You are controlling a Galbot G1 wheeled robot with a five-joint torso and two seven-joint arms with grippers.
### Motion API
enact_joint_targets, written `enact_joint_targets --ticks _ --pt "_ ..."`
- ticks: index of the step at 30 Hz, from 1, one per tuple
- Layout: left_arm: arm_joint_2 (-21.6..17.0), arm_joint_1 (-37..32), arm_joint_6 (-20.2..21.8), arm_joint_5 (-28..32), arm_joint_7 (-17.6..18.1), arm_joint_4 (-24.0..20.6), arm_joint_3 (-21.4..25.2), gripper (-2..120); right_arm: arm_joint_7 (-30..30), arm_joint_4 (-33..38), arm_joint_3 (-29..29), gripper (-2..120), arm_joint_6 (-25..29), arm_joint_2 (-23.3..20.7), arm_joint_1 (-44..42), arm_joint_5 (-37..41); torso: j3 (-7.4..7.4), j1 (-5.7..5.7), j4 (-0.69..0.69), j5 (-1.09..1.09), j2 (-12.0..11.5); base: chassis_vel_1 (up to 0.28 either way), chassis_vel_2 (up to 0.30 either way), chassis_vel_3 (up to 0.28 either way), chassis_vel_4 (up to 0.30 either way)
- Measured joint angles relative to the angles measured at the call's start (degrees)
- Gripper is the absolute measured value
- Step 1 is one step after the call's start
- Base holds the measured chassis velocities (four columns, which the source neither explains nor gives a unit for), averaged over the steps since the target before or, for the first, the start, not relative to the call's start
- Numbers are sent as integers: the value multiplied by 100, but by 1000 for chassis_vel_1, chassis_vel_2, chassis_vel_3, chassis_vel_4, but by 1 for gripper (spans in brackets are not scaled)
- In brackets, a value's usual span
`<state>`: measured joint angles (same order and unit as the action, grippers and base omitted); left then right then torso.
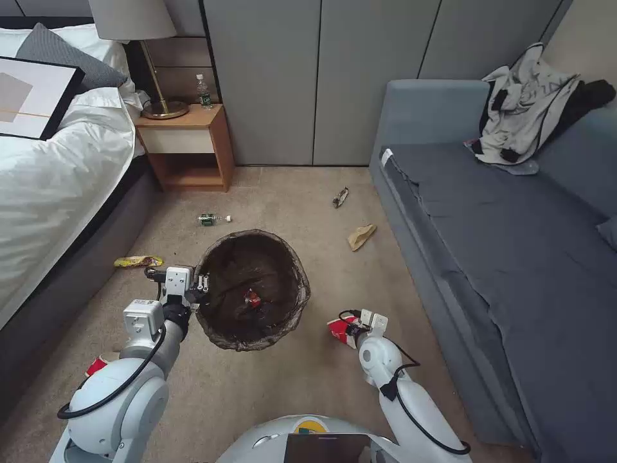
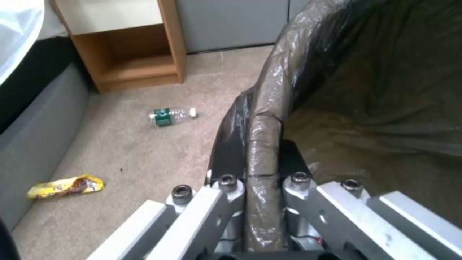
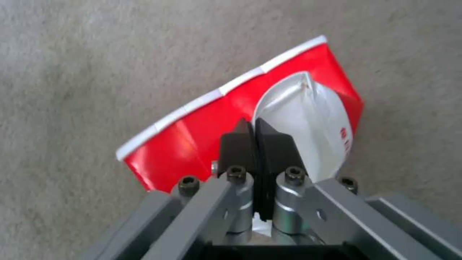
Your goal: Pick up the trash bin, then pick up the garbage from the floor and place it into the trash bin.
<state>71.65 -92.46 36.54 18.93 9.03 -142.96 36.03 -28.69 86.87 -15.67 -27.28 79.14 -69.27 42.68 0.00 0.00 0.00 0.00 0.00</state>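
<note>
1. My right hand (image 1: 352, 329) is low over the floor (image 1: 308, 386), to the right of the trash bin (image 1: 252, 290). Its fingers are pressed together on a crushed red-and-white paper cup (image 3: 250, 119), pinching the cup's flattened wall between the black pads (image 3: 239, 148).
2. My left hand (image 1: 203, 284) grips the trash bin at its left rim. In the left wrist view the pads are closed on the bag-covered rim (image 2: 262, 144), one inside the bin and one outside.
3. The bin's dark liner is crinkled and folded over the rim. A small red piece of litter (image 1: 252, 298) lies at the bottom of it.
4. Another bit of red and white (image 1: 96, 365) shows on the carpet beside my left arm; I cannot tell what it is.
5. A yellow snack wrapper (image 1: 137, 261) lies left of the bin, close to the bed (image 1: 58, 167).
6. Beyond the bin, a small green-labelled bottle (image 1: 213, 219) lies on its side.
7. Further right, a brown paper scrap (image 1: 361, 236) lies near the sofa (image 1: 514, 244), with a dark wrapper (image 1: 340, 197) beyond it.
</note>
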Motion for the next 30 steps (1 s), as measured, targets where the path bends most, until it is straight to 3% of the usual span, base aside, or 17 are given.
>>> enact_joint_targets --ticks 4,7,10,22,24,30 --pt "-6 -2 1 9 0 -13 8 3 193 316 -165 0 2 -47 -148 -196 2 0 -4 -1 -1 0 0 0 0" --pt "-7 0 10 17 -1 -15 16 3 606 1263 -391 0 -39 -252 -479 -368 1 0 -3 -1 -1 0 0 0 0" --pt "-5 12 15 18 1 -10 10 3 705 1739 -487 0 -158 -361 -614 -272 0 0 -3 -2 0 0 0 0 0" --pt "-42 47 26 53 -2 86 54 3 533 3702 -702 0 -437 -786 -722 510 0 0 0 0 0 0 0 0 0" --pt "-43 50 26 55 -2 93 55 3 532 3764 -708 0 -443 -811 -719 524 0 0 -1 0 0 0 0 0 0" --pt "-55 88 37 142 51 222 45 3 521 4528 -842 0 -570 -1395 -527 950 0 0 0 1 0 0 0 0 0"
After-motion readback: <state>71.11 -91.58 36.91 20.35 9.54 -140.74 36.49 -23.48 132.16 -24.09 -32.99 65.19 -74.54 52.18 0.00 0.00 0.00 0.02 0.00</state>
